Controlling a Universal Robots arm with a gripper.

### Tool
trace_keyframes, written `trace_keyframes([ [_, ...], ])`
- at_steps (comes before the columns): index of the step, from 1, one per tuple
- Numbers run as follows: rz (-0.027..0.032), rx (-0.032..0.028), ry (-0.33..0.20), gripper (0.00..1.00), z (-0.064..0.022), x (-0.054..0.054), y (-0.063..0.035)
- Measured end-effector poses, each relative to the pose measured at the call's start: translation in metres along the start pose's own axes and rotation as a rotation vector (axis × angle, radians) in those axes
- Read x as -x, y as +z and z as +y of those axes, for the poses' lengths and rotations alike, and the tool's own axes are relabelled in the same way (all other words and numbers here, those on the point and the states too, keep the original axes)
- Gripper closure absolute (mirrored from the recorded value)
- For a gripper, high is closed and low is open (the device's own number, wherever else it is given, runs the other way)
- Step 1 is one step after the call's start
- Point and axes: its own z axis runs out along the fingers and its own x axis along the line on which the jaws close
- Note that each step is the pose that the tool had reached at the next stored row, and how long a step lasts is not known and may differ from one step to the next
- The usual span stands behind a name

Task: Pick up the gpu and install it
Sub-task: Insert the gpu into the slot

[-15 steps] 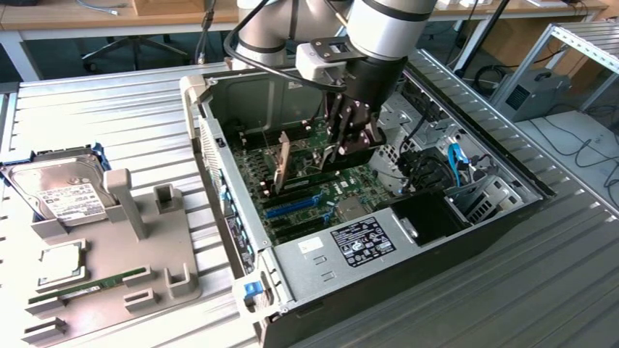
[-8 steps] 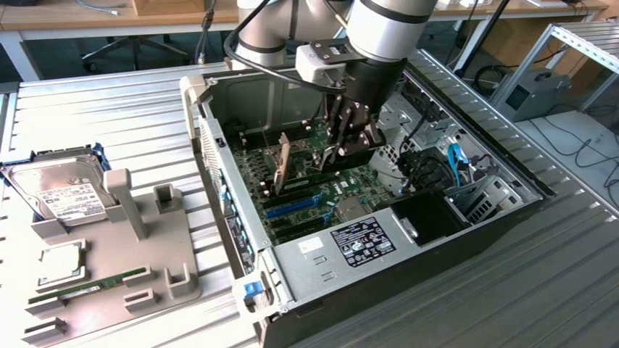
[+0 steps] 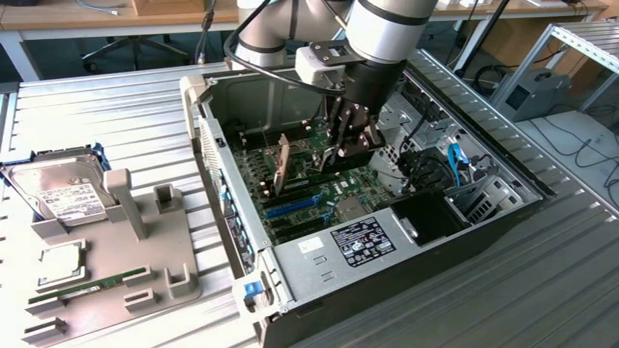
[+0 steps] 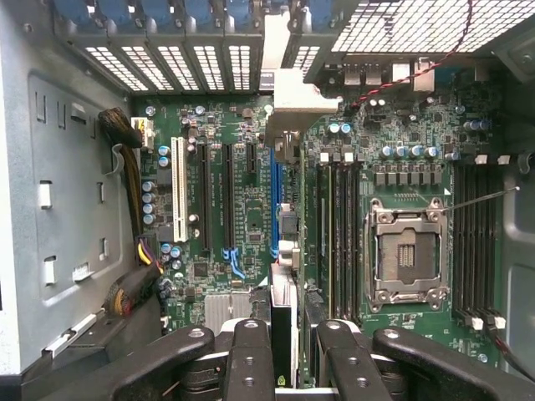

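Closest to the wrist lens is my gripper (image 4: 292, 355), its black links reaching down over the motherboard (image 4: 238, 251), and the graphics card (image 4: 283, 309) runs edge-on straight under it. Its silver end bracket (image 4: 288, 100) sits a little way in from the slotted back wall of the computer case (image 4: 167, 63). The card's edge lies within my gripper's span, and I am clamped on it. Beside the card are the long black expansion slots (image 4: 227, 200) and one white slot (image 4: 178, 188). On its other side are the memory slots (image 4: 338, 242), then the bare metal processor socket (image 4: 407, 251).

In the exterior view my arm comes in from twelve o'clock and my gripper (image 3: 341, 156) hangs inside the open case (image 3: 503, 210), low over the motherboard (image 3: 324, 185). The card (image 3: 281, 168) stands upright on its edge at about nine o'clock from my gripper, close by, above the blue slots (image 3: 290, 206). I cannot tell whether it is fully seated. The power supply (image 3: 363, 243) with its white label lies at six o'clock from me, inside the case.

Well apart, out at nine o'clock on the ribbed metal table (image 3: 97, 109), a grey holder (image 3: 106, 297) carries three parts — a hard drive (image 3: 63, 192), a square processor (image 3: 60, 259) and a green memory stick (image 3: 87, 284).
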Motion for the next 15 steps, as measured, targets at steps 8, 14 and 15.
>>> trace_keyframes([
  [8,0.0,0.0,0.0,0.74,0.0001,-0.0005,0.0014],
  [14,0.0,0.0,0.0,0.74,0.0003,-0.0009,0.0026],
  [15,0.0,0.0,0.0,0.74,0.0003,-0.0009,0.0029],
])
